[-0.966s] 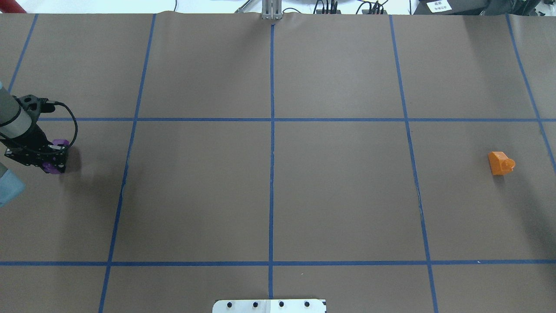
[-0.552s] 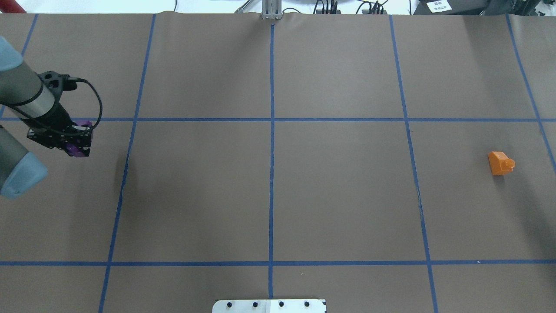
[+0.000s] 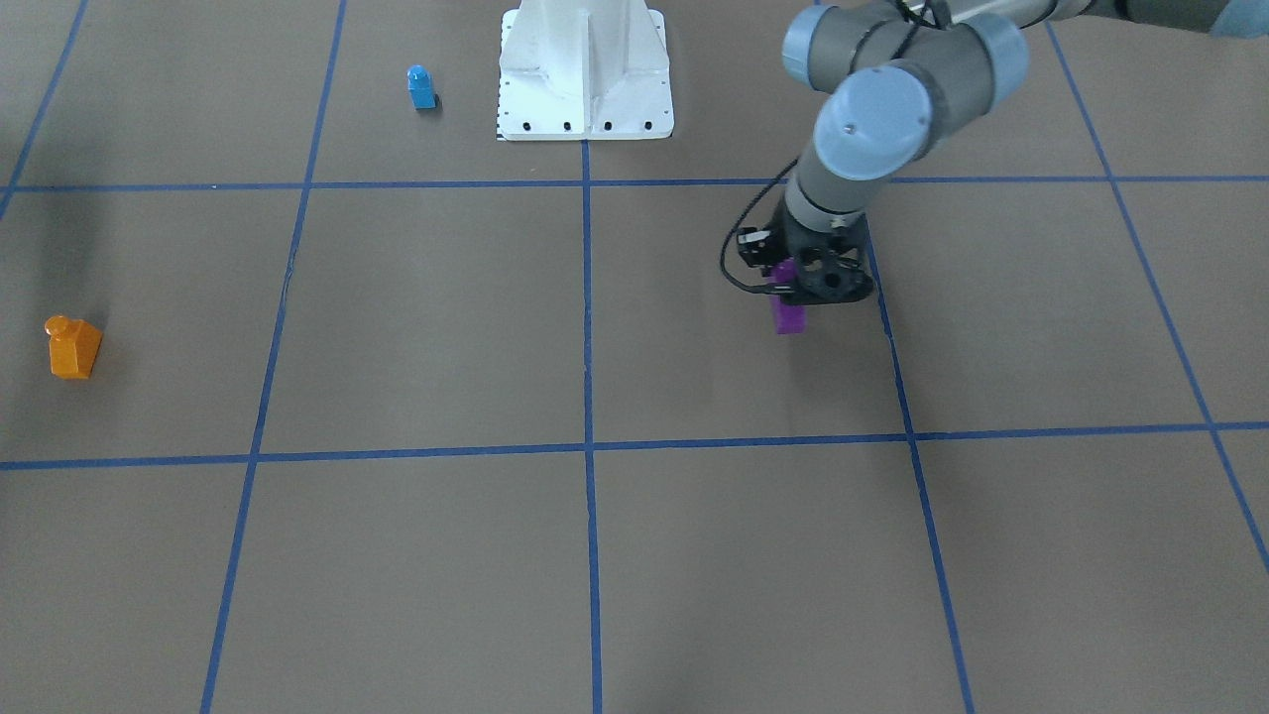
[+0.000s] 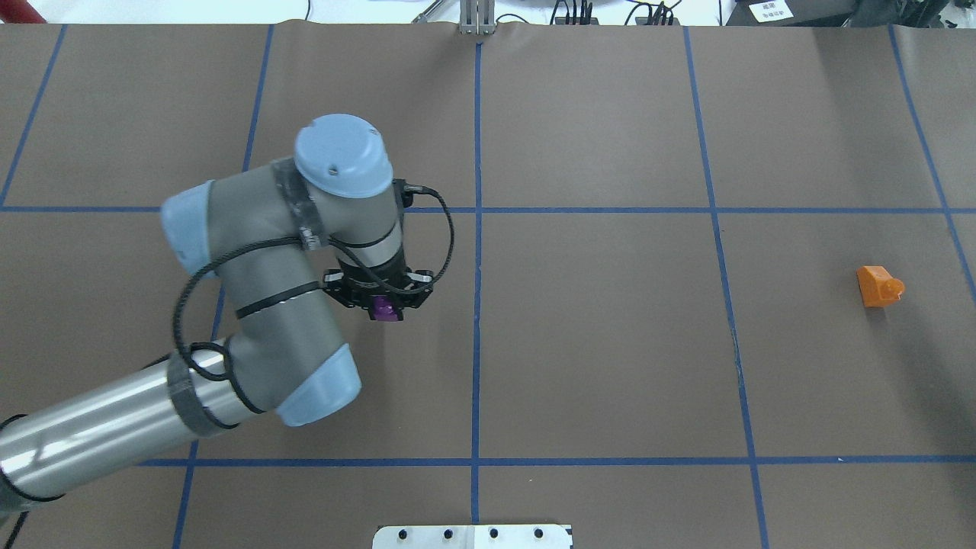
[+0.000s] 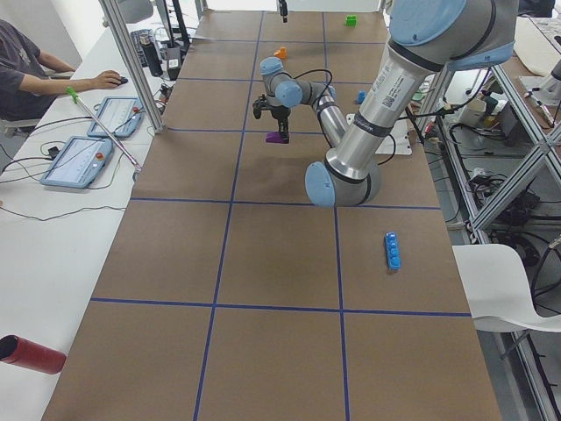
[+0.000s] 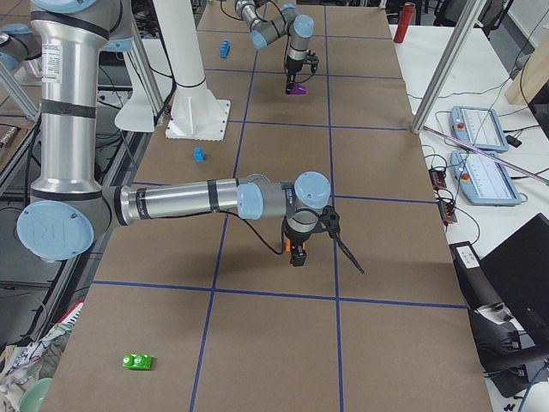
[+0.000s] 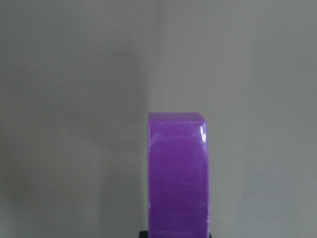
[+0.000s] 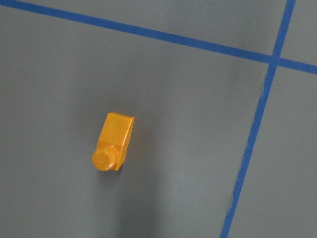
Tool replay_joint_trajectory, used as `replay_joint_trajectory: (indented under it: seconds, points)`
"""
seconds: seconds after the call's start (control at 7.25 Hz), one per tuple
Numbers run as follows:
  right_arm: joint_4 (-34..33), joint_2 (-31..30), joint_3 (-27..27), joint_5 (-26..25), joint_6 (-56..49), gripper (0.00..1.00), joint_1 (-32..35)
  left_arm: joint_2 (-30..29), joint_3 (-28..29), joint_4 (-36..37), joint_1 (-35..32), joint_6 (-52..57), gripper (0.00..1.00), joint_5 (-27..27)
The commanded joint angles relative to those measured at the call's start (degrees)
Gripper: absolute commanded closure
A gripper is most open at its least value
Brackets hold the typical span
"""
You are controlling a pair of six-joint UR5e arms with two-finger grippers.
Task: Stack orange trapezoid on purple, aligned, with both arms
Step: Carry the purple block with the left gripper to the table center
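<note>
The left fingers are clamped on the purple brick, which sticks out below them with the wrist pointing straight down. The brick hangs in the counter square just left of the centre tape line, on the robot's side of the cross line. Its lower end is clear of the counter. In the left wrist view the purple face fills the lower middle, with bare brown paper behind it.

The orange brick sits free on the counter far off towards the robot's right end, well apart from the purple one, and nothing touches it. The right fingers hang over that spot, and the right wrist view looks down on the orange brick and its round stud. Only the left and right side views show these fingers, so I cannot tell whether they are apart or together.

A small blue brick stands beside the white base.
</note>
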Motion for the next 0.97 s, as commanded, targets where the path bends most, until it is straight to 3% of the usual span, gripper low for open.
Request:
replay_joint_trajectory:
  seconds: [0.0,0.28,0.83]
  points:
    - [-0.09,0.0,-0.17,0.3,0.02,0.0,-0.98,-11.09,14.96,-2.96,3.69,-1.81,1.0,2.45]
    - [-0.09,0.0,-0.17,0.39,0.02,0.0,-1.51,-11.12,18.7,-8.68,4.14,-2.26,1.0,2.45]
    - [-0.09,0.0,-0.26,0.39,0.02,0.0,-1.6,-11.65,19.41,-8.69,4.4,-2.35,1.0,2.45]
